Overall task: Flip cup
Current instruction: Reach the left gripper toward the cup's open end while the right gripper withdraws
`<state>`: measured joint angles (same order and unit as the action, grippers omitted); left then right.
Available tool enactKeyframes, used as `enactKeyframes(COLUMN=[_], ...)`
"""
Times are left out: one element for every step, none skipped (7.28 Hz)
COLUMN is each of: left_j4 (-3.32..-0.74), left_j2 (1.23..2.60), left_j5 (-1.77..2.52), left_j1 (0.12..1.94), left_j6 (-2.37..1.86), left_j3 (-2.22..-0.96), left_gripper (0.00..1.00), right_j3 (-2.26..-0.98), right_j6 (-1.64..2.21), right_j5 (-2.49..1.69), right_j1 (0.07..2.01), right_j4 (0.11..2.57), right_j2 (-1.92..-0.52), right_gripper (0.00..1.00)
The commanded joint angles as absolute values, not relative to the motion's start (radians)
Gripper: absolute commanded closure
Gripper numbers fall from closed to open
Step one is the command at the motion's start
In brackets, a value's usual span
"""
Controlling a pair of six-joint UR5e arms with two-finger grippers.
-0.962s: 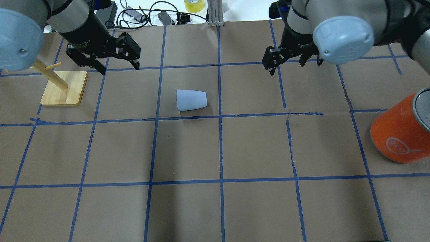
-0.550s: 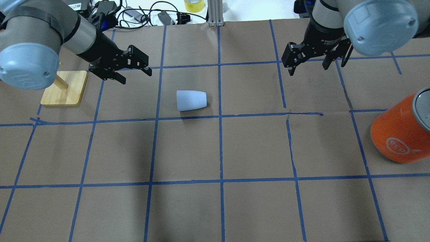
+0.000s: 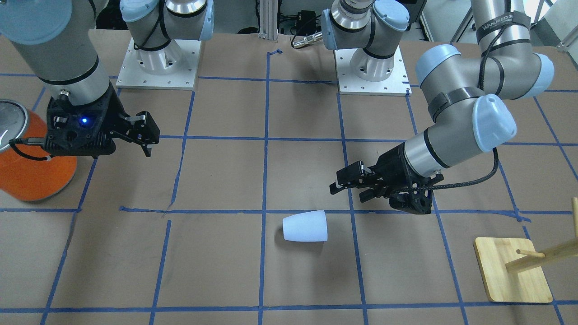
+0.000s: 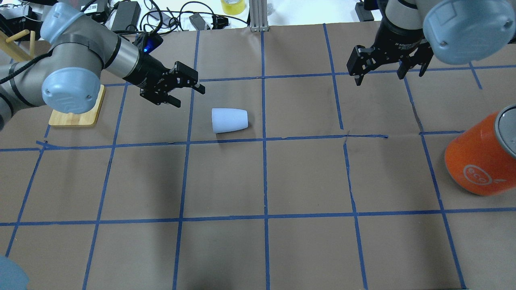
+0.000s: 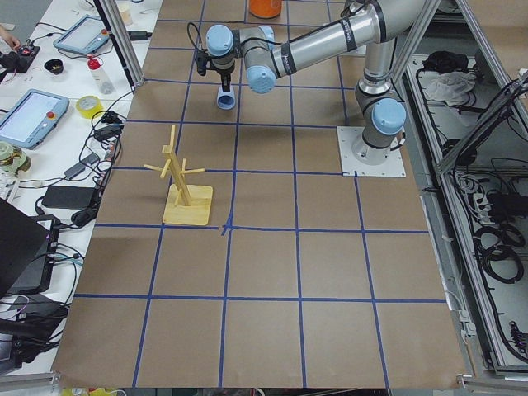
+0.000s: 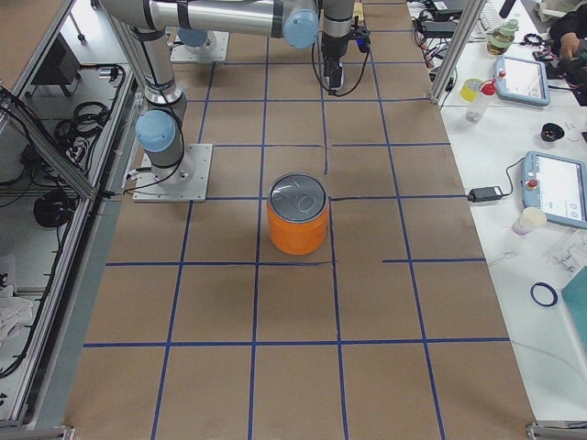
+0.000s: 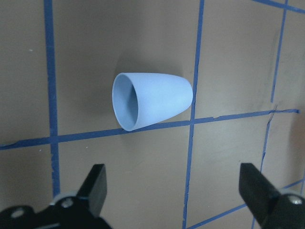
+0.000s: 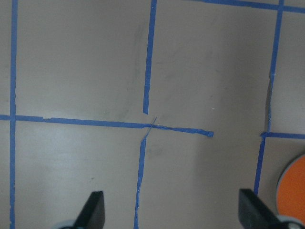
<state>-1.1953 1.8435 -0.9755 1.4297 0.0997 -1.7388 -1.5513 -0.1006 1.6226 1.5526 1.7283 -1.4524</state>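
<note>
The pale blue-white cup [image 4: 229,120] lies on its side on the brown paper, its wide rim towards the left arm. It also shows in the front view [image 3: 305,227] and in the left wrist view [image 7: 151,101], where its open mouth faces the camera. My left gripper [image 4: 189,96] is open and empty. It hovers well above the cup, off to its rim side, apart from it, and also shows in the front view [image 3: 345,192]. My right gripper [image 4: 379,78] is open and empty, far from the cup at the back right.
A large orange can [image 4: 481,161] [image 3: 31,167] with a metal lid stands at the right edge, near the right arm. A wooden peg rack [image 4: 76,108] stands at the left behind the left arm. Blue tape lines grid the paper.
My left gripper has swung right and towards the cup, and is still well above its rim. My right gripper has shifted right and back a little. The cup has not moved.
</note>
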Motion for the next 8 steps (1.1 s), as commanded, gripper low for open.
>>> enactKeyframes(left_j4=[-1.148, -1.097, -1.074, -1.074, -1.071, -1.068, -1.039, -1.031], left_j2=[1.89, 1.926, 1.946, 1.953, 1.953, 1.965, 1.986, 1.999], left_j5=[-0.927, -0.923, -0.879, -0.859, -0.859, -0.858, -0.862, -0.858], left_j1=[1.43, 1.431, 1.434, 1.436, 1.436, 1.436, 1.436, 1.436], left_j6=[0.101, 0.1, 0.094, 0.091, 0.091, 0.091, 0.091, 0.091], left_j3=[-1.749, -1.752, -1.762, -1.766, -1.77, -1.77, -1.773, -1.785], left_gripper=[0.0, 0.0, 0.0, 0.0, 0.0, 0.0, 0.0, 0.0], right_j3=[-1.557, -1.557, -1.56, -1.556, -1.548, -1.548, -1.548, -1.552], right_j6=[-0.095, -0.097, -0.097, -0.097, -0.097, -0.097, -0.056, 0.006], right_j5=[1.632, 1.631, 1.615, 1.618, 1.614, 1.614, 1.615, 1.612], right_j1=[1.534, 1.534, 1.534, 1.531, 1.532, 1.532, 1.532, 1.534], right_j4=[1.766, 1.766, 1.764, 1.764, 1.761, 1.755, 1.725, 1.686], right_j2=[-1.456, -1.462, -1.46, -1.463, -1.482, -1.495, -1.499, -1.512], right_gripper=[0.0, 0.0, 0.0, 0.0, 0.0, 0.0, 0.0, 0.0])
